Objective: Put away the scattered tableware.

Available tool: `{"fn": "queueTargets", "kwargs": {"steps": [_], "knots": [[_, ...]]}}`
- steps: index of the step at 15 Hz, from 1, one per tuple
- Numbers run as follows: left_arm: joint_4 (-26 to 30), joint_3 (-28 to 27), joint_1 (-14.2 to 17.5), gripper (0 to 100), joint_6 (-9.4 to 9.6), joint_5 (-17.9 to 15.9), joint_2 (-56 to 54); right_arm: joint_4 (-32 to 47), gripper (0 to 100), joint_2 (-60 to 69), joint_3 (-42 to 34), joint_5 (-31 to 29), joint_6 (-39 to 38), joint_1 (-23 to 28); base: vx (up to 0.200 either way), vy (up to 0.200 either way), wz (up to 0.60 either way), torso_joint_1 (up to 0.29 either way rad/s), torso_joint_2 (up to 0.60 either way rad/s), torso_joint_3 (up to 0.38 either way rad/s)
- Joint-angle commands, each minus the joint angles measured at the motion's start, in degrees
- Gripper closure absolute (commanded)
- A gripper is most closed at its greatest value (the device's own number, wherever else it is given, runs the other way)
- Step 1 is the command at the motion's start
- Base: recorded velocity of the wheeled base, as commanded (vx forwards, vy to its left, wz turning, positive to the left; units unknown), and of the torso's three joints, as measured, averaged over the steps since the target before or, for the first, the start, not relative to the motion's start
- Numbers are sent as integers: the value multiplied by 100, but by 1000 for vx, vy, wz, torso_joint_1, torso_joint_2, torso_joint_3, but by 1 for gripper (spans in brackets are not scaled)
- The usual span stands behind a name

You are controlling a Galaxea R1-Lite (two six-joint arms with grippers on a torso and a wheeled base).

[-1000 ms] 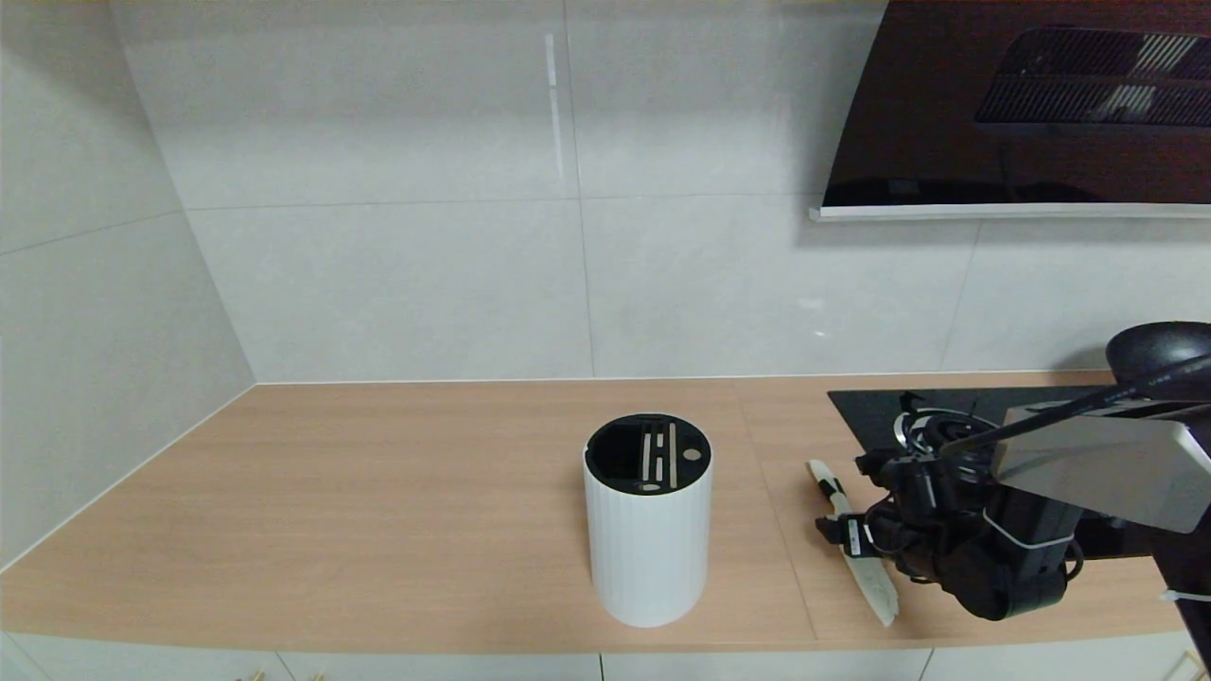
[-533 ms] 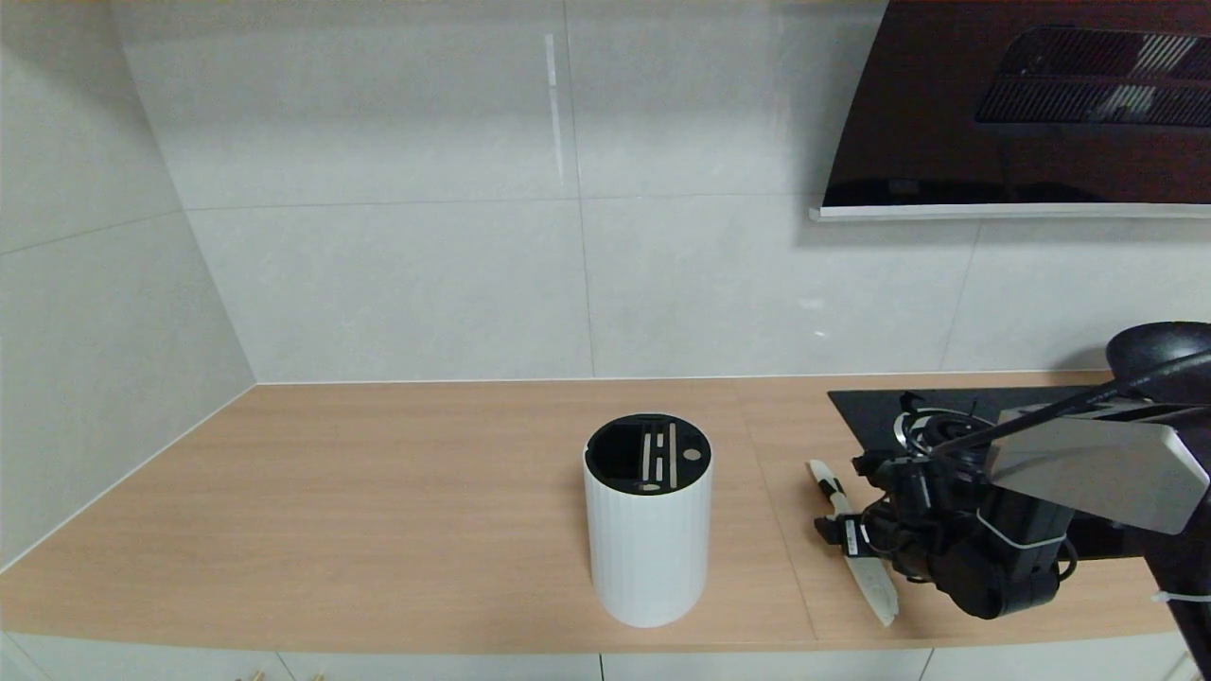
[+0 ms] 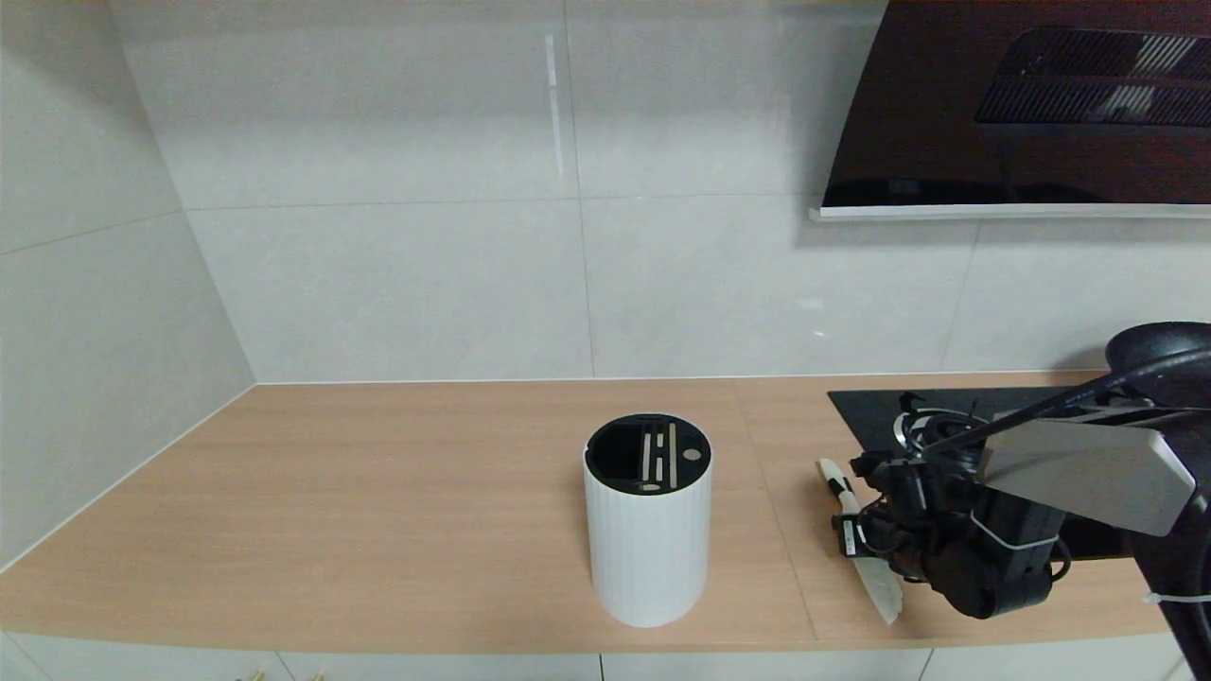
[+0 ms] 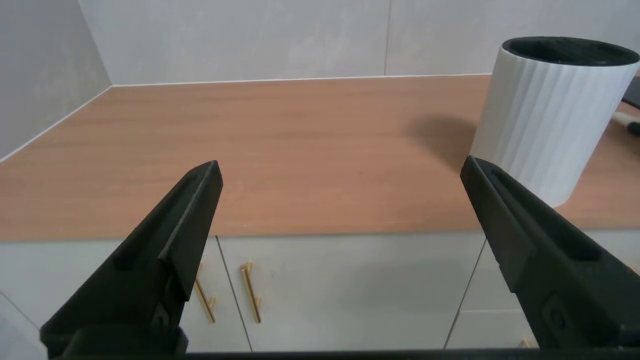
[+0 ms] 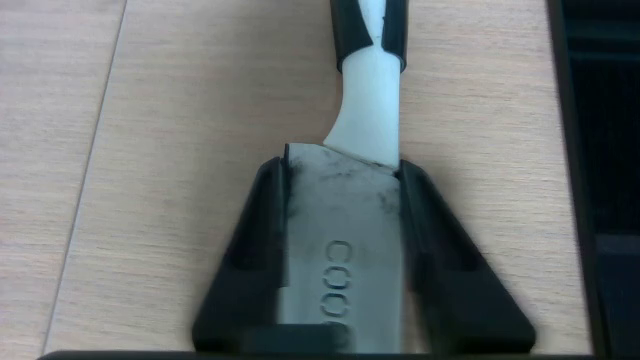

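Black right pincer (image 3: 863, 541) with looped black cables (image 3: 916, 427) and a white tie (image 3: 1005, 537), on a pale grey arm link (image 3: 1088, 473).

I see a wall (image 3: 397, 189) of big pale grey tiles, behind and on my left | worktop (image 3: 378, 511): light brown wood, goes into the corner | hood (image 3: 1022, 104): dark, shiny, high on my right | cooktop (image 3: 870, 411): flat, black, under the hood | cupboards (image 4: 330, 290): white doors, gold handles (image 4: 248, 292), below the worktop

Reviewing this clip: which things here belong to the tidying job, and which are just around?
Job: white knife with black-banded handle, held at the blade by the right gripper; white ribbed cylindrical holder with slotted black top.
Not involved: black cooktop; dark range hood.
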State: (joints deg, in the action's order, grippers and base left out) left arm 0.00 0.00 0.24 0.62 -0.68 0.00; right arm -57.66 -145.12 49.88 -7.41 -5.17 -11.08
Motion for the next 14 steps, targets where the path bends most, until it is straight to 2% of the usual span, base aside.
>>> {"fn": "queueTargets", "kwargs": {"steps": [1, 9, 14], "knots": [[0, 0, 2, 0, -1, -2, 0, 18, 100, -8, -5, 12, 7, -8, 0, 0, 0, 0, 0, 0], [0, 0, 2, 0, -9, -2, 0, -8, 100, 133, -49, -76, -19, -8, 0, 0, 0, 0, 0, 0], [0, 0, 11, 0, -9, -2, 0, -17, 100, 1082, -515, -164, -151, -34, 0, 0, 0, 0, 0, 0]]}}
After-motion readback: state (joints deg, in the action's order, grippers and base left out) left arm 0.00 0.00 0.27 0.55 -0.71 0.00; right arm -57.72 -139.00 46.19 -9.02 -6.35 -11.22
